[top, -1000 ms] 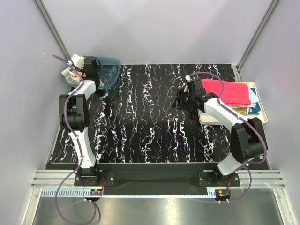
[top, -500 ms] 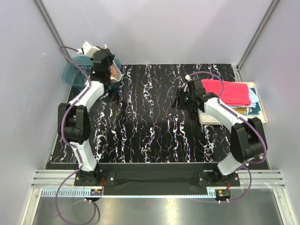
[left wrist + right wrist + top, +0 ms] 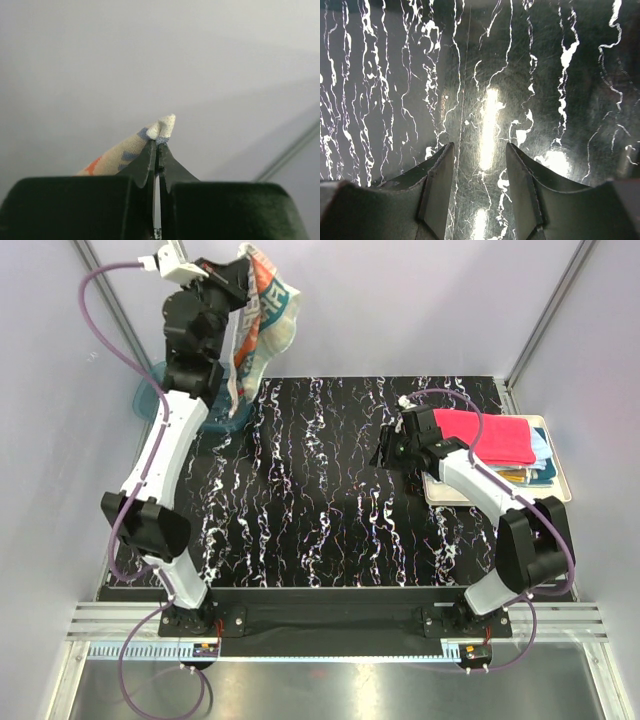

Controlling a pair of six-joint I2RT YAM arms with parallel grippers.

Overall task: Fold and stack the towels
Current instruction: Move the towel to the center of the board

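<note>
My left gripper [image 3: 243, 262] is raised high above the table's far left corner, shut on a corner of a lettered towel [image 3: 262, 315] in cream, red and teal that hangs down from it. In the left wrist view the pinched towel corner [image 3: 162, 127] pokes out past my left gripper [image 3: 158, 144]. A red-pink towel [image 3: 495, 437] lies on top of a stack of folded towels on the cream tray [image 3: 556, 465] at the right. My right gripper [image 3: 386, 457] hovers over the table left of the tray, open and empty; my right gripper [image 3: 479, 150] shows only bare tabletop between its fingers.
A translucent teal bin [image 3: 215, 412] stands at the far left corner, below the hanging towel. The black marbled tabletop [image 3: 310, 500] stretches between the arms. Pale walls with metal posts enclose the back and sides.
My left arm has swung up from the bin, lifting the lettered towel out and high into the air. The right arm has stayed put.
</note>
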